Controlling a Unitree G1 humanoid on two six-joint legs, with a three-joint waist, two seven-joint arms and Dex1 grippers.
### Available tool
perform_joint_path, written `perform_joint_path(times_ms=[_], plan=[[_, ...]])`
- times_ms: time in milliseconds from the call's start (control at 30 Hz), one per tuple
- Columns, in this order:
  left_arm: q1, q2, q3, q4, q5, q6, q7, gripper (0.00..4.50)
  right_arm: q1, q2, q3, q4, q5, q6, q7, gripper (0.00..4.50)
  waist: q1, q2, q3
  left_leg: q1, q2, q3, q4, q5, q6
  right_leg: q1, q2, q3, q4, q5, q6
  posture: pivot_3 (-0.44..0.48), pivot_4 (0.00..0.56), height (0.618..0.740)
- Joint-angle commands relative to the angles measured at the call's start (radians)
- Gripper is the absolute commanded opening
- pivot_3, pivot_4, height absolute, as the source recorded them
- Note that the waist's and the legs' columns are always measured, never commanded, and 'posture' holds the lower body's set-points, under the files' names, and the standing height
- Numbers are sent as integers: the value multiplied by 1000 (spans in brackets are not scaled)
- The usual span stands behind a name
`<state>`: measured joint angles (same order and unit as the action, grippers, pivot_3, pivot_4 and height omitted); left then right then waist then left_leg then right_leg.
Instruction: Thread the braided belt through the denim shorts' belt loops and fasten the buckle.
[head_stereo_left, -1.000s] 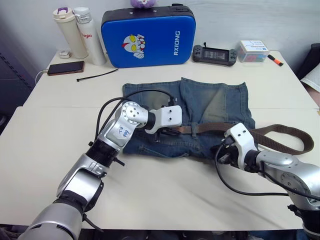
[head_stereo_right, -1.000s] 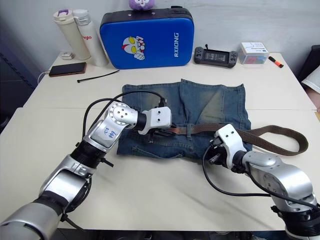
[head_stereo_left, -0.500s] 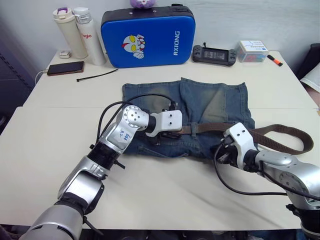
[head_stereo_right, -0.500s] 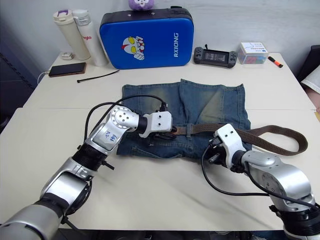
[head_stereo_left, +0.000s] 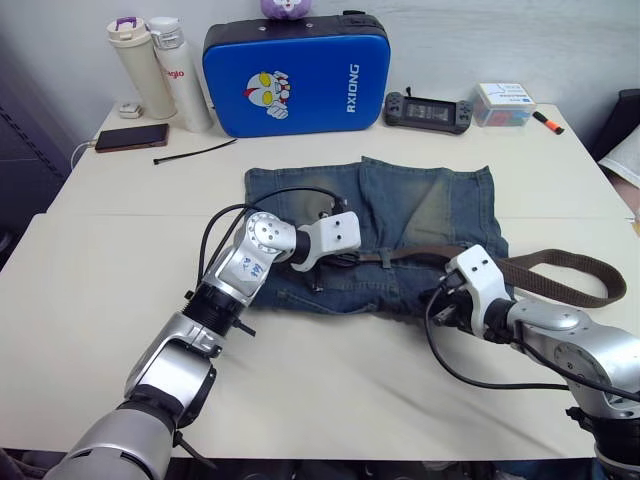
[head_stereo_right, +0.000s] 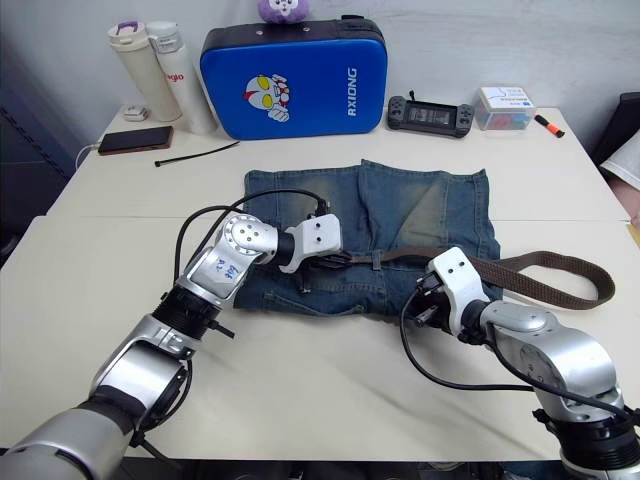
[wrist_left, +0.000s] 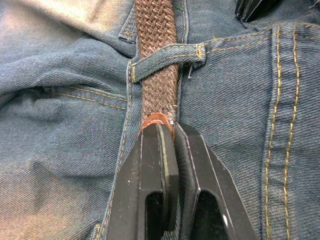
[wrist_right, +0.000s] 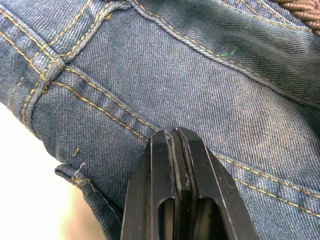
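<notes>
Head view: shorts (head_stereo_left: 400, 215) flat on counter (head_stereo_left: 90, 300); belt (head_stereo_left: 440, 255) runs along waistband, free loop trails off to robot's right.
L wrist: left hand (wrist_left: 167, 131) pinched on belt tip, just past a belt loop (wrist_left: 165, 59); strap axis runs straight away from fingers.
R wrist: right hand (wrist_right: 175, 137) closed, pressing denim near hem.
Next: L hand nearer, likely pulls tip along waistband.

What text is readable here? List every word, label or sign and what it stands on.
"RXIONG": white letters running up the blue padded case, beside its cartoon hero face.
Red print on the white bottle: too small to read surely.
Blue handwriting on the left arm's silver link: illegible.
Label on the small clear box: too blurred to read.
</notes>
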<state>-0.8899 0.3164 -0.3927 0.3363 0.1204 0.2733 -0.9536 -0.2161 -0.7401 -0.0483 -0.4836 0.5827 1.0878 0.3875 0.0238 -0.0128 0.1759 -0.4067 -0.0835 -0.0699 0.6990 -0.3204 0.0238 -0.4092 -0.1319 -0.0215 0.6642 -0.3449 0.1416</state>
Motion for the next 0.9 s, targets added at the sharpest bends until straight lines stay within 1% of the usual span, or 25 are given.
perform_joint_path(times_ms=[33, 133, 200, 433, 567, 633, 733, 833, 900], plan=[[-1, 39, 27, -76, -27, 40, -45, 52, 4, 5, 6, 10, -22, 5, 4, 0, -1, 0, 0, 0, 0, 0, 0, 0, 0, 0, 0, 0, 0, 0, 0, 0, 150, 677], [2, 72, 39, -136, -38, 75, -63, 52, 0, 5, 12, 19, -31, 1, 9, 0, -2, 0, 0, 0, 0, 0, 0, 0, 0, -1, 0, 0, 0, 0, 0, 0, 150, 677], [12, 119, 43, -184, -34, 88, -78, 52, -4, 6, 16, 28, -37, 1, 12, 0, -3, 0, 0, 0, 0, 0, -1, 0, 0, -1, 0, 0, 0, 0, 0, 0, 150, 677], [78, 318, 76, -350, -7, 118, -108, 52, -3, 26, 26, 46, -47, 21, 0, 0, -3, 0, 0, 0, 1, 0, -1, 0, -1, -1, -1, 1, -1, 0, 0, 0, 150, 677], [122, 385, 112, -353, -8, 143, -90, 52, -10, 30, 39, 50, -49, 23, 16, 0, -2, 0, 0, 0, 1, 0, -1, 0, -1, 0, -1, 1, -1, 0, 0, 0, 150, 677], [142, 384, 133, -358, -17, 163, -69, 52, -23, 31, 48, 58, -53, 21, 22, 0, -2, 0, 0, 0, 1, 0, -1, 0, -1, 0, -1, 1, -1, 0, 0, 0, 150, 677], [176, 416, 133, -375, -4, 160, -71, 52, -35, 28, 53, 66, -57, 20, 31, 0, -5, -1, 0, 0, 1, 0, -1, 0, -1, 0, -1, 1, 0, 0, 0, 0, 150, 677], [204, 448, 163, -390, -11, 185, -66, 52, -40, 19, 62, 72, -62, 17, 43, 0, -10, -1, -1, 0, 2, 0, -1, 0, -1, -1, -1, 1, 0, 0, 0, 0, 150, 677], [220, 445, 174, -409, -24, 219, -56, 52, -43, 21, 65, 77, -68, 13, 48, 0, -12, -1, -1, 0, 3, 0, -1, 0, -1, -1, -1, 1, 0, 0, 0, 0, 150, 677]])
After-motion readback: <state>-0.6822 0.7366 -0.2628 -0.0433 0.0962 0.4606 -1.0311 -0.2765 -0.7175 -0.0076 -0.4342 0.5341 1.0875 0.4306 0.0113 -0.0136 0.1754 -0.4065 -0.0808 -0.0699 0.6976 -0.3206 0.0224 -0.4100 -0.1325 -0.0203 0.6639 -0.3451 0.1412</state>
